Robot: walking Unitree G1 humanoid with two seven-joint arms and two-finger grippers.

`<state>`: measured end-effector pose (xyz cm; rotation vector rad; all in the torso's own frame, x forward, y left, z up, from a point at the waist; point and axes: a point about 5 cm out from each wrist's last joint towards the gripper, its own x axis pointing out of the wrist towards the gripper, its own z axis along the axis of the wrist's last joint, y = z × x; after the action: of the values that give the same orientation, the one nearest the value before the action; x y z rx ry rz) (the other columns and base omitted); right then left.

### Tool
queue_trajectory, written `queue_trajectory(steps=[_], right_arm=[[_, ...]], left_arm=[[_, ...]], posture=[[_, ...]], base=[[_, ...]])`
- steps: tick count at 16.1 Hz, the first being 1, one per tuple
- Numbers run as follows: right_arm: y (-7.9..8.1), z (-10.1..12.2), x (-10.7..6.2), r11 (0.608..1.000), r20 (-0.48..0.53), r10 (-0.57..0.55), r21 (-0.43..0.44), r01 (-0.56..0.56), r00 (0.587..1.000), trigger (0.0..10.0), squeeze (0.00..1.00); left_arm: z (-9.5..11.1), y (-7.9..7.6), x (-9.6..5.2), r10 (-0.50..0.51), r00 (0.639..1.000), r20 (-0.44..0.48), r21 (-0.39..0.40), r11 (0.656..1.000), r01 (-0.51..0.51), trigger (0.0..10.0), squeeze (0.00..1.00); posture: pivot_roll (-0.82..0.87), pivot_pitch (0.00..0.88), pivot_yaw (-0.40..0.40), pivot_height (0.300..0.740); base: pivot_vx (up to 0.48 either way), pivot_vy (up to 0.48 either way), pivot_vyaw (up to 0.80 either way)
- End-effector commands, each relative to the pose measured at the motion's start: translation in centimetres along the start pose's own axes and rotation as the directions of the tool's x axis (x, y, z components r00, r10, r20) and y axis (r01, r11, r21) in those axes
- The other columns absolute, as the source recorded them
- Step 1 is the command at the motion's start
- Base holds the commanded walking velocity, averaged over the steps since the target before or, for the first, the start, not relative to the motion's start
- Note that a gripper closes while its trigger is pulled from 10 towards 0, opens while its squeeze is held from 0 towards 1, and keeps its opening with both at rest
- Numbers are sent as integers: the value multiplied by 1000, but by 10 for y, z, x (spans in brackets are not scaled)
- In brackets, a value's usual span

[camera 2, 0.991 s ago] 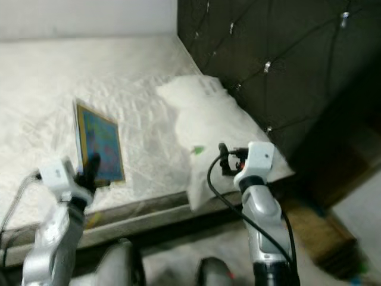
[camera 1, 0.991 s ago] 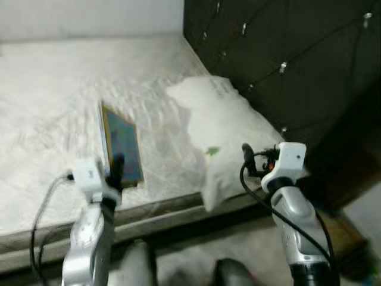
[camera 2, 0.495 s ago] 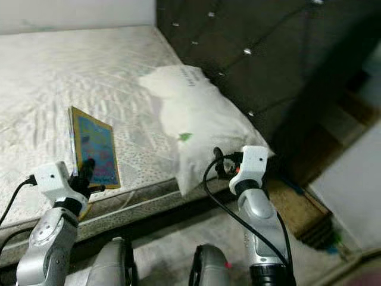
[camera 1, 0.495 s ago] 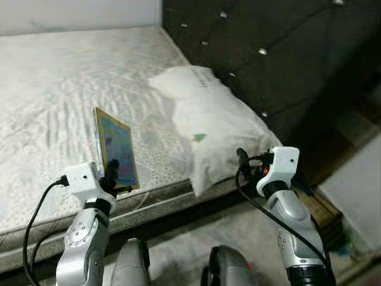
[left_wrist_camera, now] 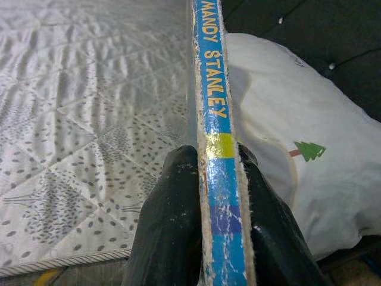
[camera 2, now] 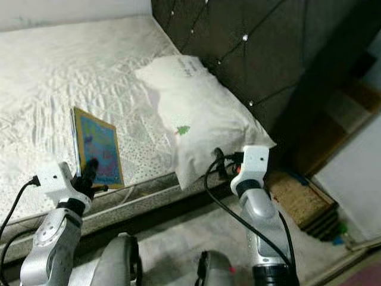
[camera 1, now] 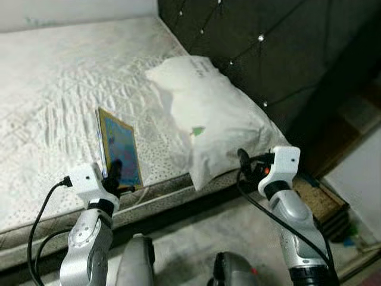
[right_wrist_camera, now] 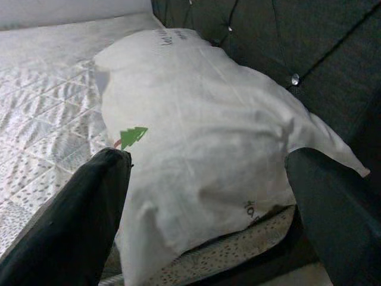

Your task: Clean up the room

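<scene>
The left wrist view reads the book's (left_wrist_camera: 217, 128) blue spine, lettered "MANDY STANLEY", which the head views are too coarse to show; they give its colourful cover instead, standing upright at left of centre over the mattress (camera 1: 53, 107) edge. The left pincer (camera 1: 115, 174) is clamped on the book's lower end, one black finger (left_wrist_camera: 169, 220) pressed on each side of the worn spine. At centre, a white pillow (camera 1: 211, 119) with a small green tree print lies against the dark tufted headboard (camera 1: 268, 42). The right pincer (camera 1: 245, 165), lower right, hangs spread wide before the pillow's corner, touching nothing.
</scene>
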<state>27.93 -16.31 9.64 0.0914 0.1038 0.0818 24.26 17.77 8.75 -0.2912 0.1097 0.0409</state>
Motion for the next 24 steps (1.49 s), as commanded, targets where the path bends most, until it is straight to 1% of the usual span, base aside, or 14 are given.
queue_trajectory(steps=[1, 5, 10, 13, 18, 24], right_arm=[[-2, 1, -1, 1000, -1, 3, -2, -3, 1000, 10000, 0], [-1, 0, -1, 1000, -3, 22, 1, -22, 1000, 10000, 0], [-1, 0, -1, 1000, -2, 27, 3, -27, 1000, 10000, 0], [0, 0, -1, 1000, -4, 30, 3, -30, 1000, 10000, 0], [0, -1, -1, 999, -11, 32, 8, -32, 999, 10000, 0], [2, 0, -1, 999, -5, 52, 8, -52, 999, 10000, 0]], left_arm=[[7, -2, 1, -10, 999, 33, 10, 1000, 9, 10000, 0], [6, -3, 1, -4, 1000, 26, 5, 1000, 4, 10000, 0], [5, -3, 2, -2, 1000, 24, 7, 1000, 2, 10000, 0], [5, -3, 2, 6, 1000, 21, 11, 1000, -7, 10000, 0], [7, -4, 2, -21, 999, 38, -4, 1000, 21, 10000, 0], [8, -4, 2, -25, 999, 43, -8, 1000, 25, 10000, 0]], posture=[[-8, 70, -54, 667], [-10, 69, -56, 662], [-10, 69, -56, 617], [-10, 69, -55, 617], [-12, 71, -56, 617], [-13, 72, -54, 617]], base=[[0, 0, 0], [0, 0, 0], [0, 0, 0], [0, 0, 0], [0, 0, 0], [332, 0, 0]])
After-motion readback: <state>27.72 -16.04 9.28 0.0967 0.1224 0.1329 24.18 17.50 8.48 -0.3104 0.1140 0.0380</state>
